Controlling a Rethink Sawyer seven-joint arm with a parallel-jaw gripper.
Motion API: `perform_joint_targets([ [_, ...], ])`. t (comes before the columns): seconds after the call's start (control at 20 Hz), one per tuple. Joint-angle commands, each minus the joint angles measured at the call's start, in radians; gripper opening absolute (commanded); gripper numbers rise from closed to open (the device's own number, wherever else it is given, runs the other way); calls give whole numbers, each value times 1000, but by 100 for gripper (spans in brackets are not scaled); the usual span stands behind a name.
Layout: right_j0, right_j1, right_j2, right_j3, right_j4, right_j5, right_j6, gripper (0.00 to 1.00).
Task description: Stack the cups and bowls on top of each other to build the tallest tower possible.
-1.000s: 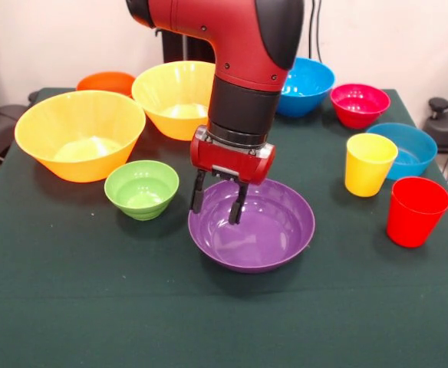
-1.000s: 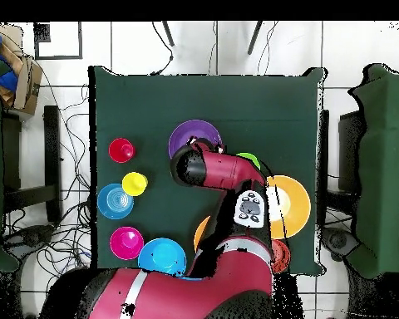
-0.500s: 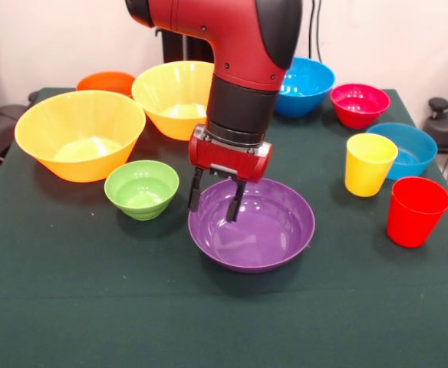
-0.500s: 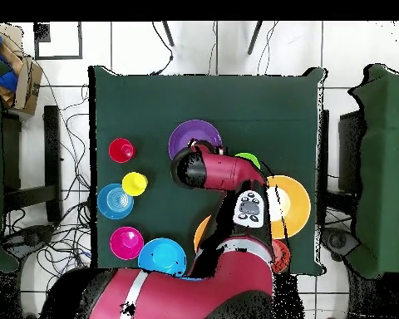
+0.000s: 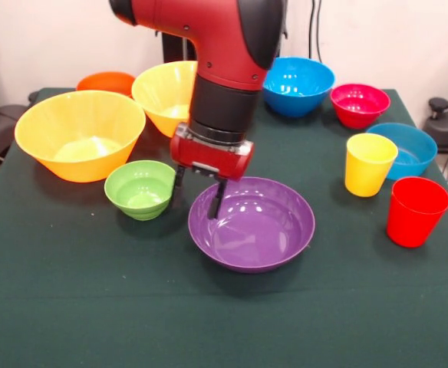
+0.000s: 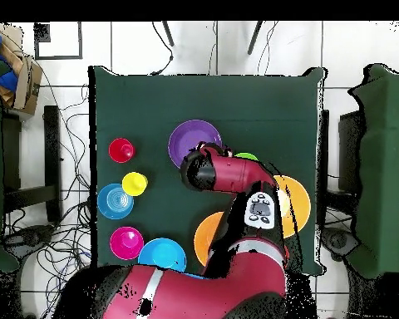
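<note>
We see no tower begun: every bowl and cup sits apart. Our gripper (image 5: 197, 199), jaws spread and empty, hangs between purple bowl (image 5: 252, 224) and green bowl (image 5: 141, 188).

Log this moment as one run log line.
gripper open, astride purple bowl rim | green bowl beside | nothing stacked yet

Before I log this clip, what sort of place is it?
Probably a robotics lab: a green-clothed table on a tiled floor with loose cables, the red arm's end effector over plastic bowls.
</note>
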Motion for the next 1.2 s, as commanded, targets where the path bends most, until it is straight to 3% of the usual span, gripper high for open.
perform_joint_targets([
  [0.05,-42,16,93,4,-111,87,-61,100],
  [1.2,-32,42,114,-33,-144,64,-13,100],
])
